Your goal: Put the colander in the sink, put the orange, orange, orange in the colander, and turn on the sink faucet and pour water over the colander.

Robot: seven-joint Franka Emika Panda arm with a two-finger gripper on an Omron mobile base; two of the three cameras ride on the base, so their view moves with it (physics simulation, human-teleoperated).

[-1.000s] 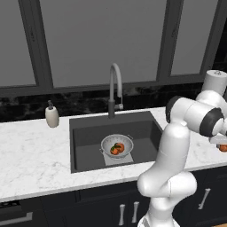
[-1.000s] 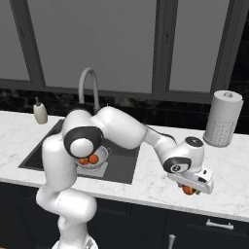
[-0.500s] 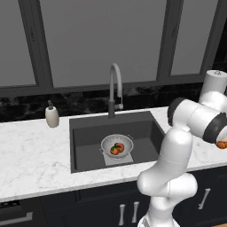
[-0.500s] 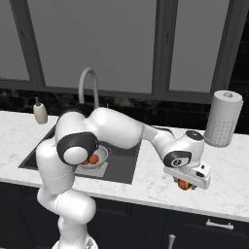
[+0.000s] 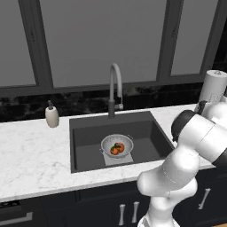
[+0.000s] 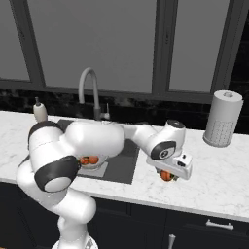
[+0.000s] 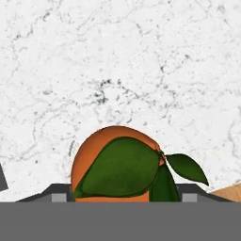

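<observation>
Orange (image 7: 117, 164), third of three: bottom centre of the hand view, over white marble counter (image 7: 117, 70), pinched between the gripper (image 6: 167, 175) jaws; small, light, firm, smooth-skinned, likely to roll, best held across its widest girth, clear of the leaves.

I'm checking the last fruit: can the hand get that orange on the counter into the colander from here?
Probably yes. The hand sits around the orange over the counter, and nothing stands between it and the colander in the sink.
</observation>
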